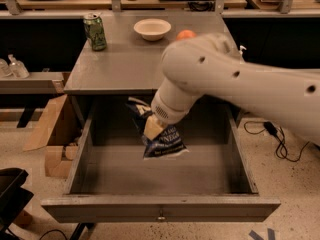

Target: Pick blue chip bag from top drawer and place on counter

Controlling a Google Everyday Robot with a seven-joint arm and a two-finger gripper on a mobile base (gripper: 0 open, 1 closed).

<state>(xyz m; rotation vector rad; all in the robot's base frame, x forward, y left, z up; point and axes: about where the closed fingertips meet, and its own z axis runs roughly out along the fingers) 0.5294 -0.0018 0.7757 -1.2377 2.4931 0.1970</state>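
The gripper [151, 129] is clamped on the upper part of the blue chip bag [165, 145]. One tan finger presses on the bag's crumpled top, and the rest of the gripper is hidden by the rounded white wrist. The bag hangs tilted in the air above the floor of the open top drawer [160, 208], near the drawer's middle and clear of its side walls. It sits just below the front edge of the counter [120, 64].

The thick white arm [240, 84] comes in from the right and crosses over the counter's right front corner, covering that part of the surface. It also hides most of an orange [185, 34], of which only the top shows. A green can [95, 31] stands at the counter's back left, and a white bowl [152, 29] sits near the back centre, well apart from the bag.

Left of the drawer, a cardboard box [52, 129] rests on the floor, and clear bottles [14, 66] stand on a side shelf. Cables [277, 136] trail on the floor to the right.
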